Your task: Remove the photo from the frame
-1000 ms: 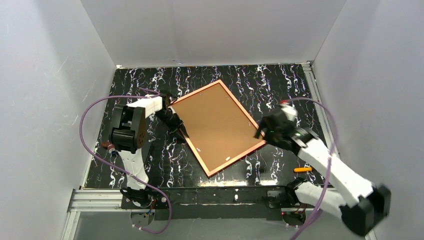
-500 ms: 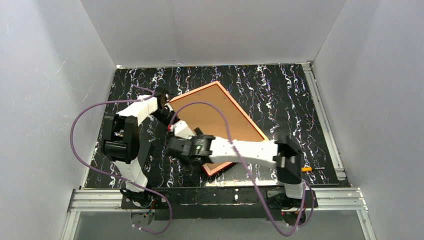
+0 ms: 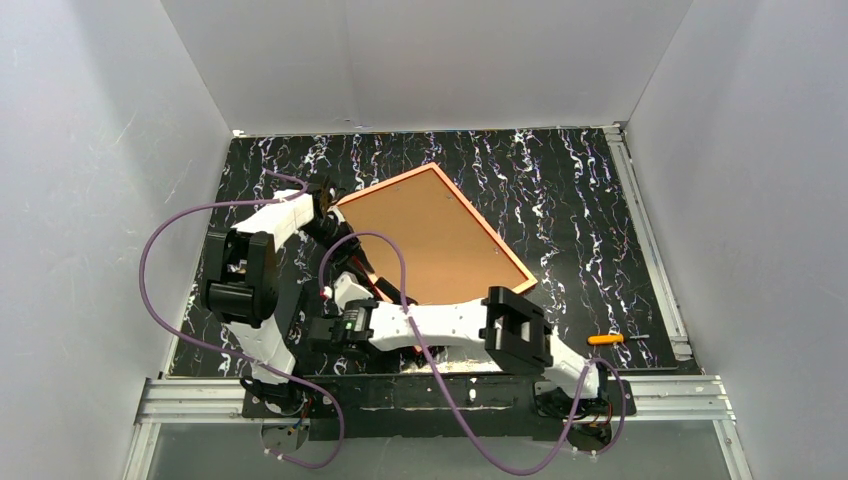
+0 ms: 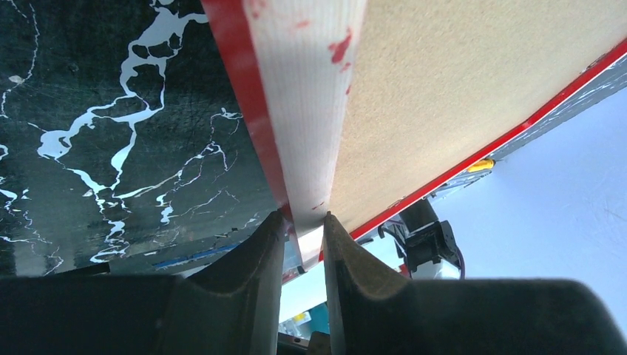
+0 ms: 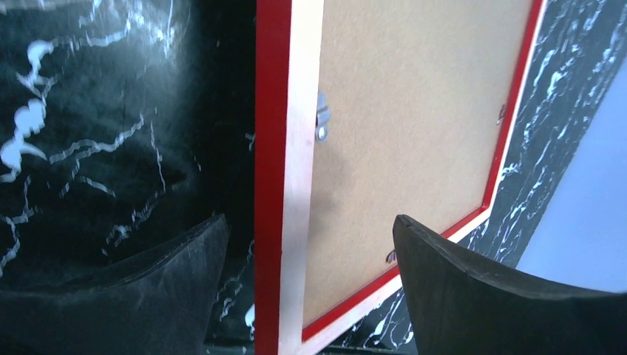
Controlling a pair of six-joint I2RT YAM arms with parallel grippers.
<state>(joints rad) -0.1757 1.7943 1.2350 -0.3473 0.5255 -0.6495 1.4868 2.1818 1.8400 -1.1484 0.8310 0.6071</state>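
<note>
1. We see the frame (image 3: 487,224) lying face down on the table (image 3: 560,180), turned cornerwise to us, so the side that opens faces up.
2. The photo (image 3: 425,235) sits inside it. Only its brown board back shows, set within the red rim, so it is not yet out.
3. Our left gripper (image 4: 304,222) is nearly closed, its two fingers pinching the frame's pale rim on the left side. We judge this grip is there to anchor the frame so it cannot slide while the other arm works.
4. Our right gripper (image 5: 309,222) stands wide apart and holds nothing. It reaches across to the frame's near-left side, one finger over the table outside the rim and the other over the board.
5. A small metal clip (image 5: 322,122) sits at the rim's inner edge, just ahead of those open fingers. We take it for a tab that locks the board in.
6. We judge the step in hand is freeing such tabs. That calls for a fine touch at the clip, since a push on the rim could twist the frame in the left grip.
</note>
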